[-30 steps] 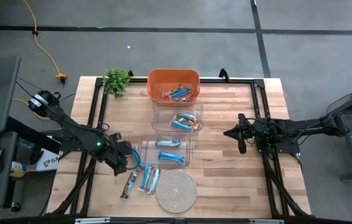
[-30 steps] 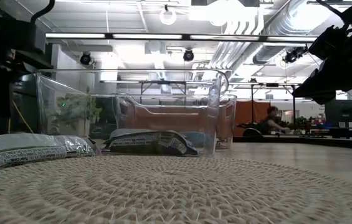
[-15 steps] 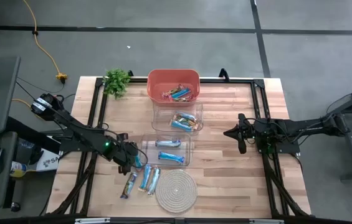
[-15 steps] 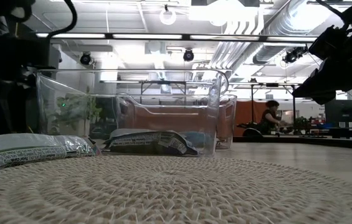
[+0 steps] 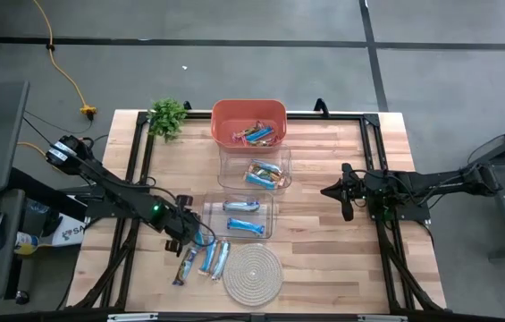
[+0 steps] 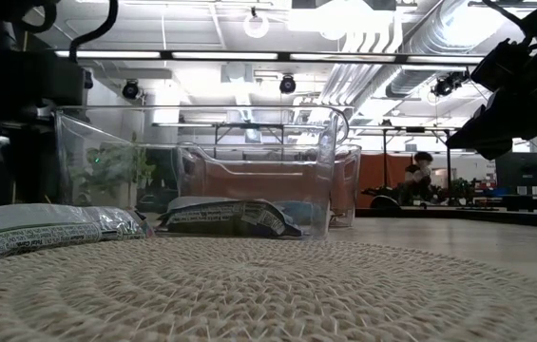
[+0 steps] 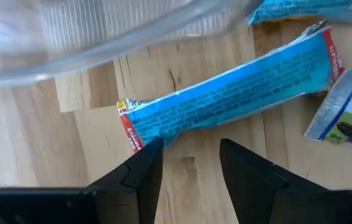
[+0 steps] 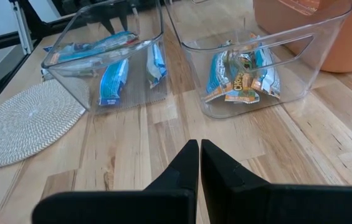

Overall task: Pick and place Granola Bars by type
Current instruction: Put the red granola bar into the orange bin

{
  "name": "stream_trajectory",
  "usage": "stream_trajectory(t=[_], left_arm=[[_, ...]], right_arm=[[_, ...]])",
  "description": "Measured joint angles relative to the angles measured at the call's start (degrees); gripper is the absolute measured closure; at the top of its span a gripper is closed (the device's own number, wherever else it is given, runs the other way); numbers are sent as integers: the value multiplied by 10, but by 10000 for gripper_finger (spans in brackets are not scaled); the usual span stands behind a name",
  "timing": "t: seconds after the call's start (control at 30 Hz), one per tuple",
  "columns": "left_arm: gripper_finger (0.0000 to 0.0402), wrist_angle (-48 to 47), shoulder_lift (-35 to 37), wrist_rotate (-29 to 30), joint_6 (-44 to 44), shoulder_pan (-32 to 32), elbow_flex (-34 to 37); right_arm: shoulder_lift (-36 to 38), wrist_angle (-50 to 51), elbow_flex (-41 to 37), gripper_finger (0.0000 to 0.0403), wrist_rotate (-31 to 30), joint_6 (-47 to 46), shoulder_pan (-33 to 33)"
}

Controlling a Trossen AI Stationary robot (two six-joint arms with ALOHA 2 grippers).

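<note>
three loose granola bars (image 5: 203,258) lie beside the rope coaster (image 5: 253,273) in the high view; my left gripper (image 5: 186,238) hovers just beyond them. left wrist view: my fingers (image 7: 143,172) stand apart over a blue bar (image 7: 232,94). right wrist view: my right gripper (image 8: 194,155) is closed, empty.

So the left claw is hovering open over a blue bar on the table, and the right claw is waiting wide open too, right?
Not quite: the right gripper is shut, fingers pressed together, as its wrist view shows. The left gripper is indeed open over the blue bar.
</note>
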State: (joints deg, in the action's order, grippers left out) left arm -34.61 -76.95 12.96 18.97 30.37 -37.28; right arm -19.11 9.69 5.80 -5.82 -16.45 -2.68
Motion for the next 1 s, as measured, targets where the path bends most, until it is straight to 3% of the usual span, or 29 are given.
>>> stream_trajectory(t=[0.2, 0.37, 0.53, 0.77, 1.0], left_arm=[[248, -9, 0, -15, -12, 0, -3], [248, -9, 1, 15, 3, 0, -3], [248, -5, 3, 9, -2, 0, -3], [248, 60, 3, 6, -94, 0, -4], [248, 88, -3, -39, -213, 0, -4]], right_arm=[[0, 0, 0, 402, 0, 0, 0], [0, 0, 0, 402, 0, 0, 0], [0, 0, 0, 402, 0, 0, 0], [0, 0, 0, 402, 0, 0, 0], [0, 0, 0, 402, 0, 0, 0]])
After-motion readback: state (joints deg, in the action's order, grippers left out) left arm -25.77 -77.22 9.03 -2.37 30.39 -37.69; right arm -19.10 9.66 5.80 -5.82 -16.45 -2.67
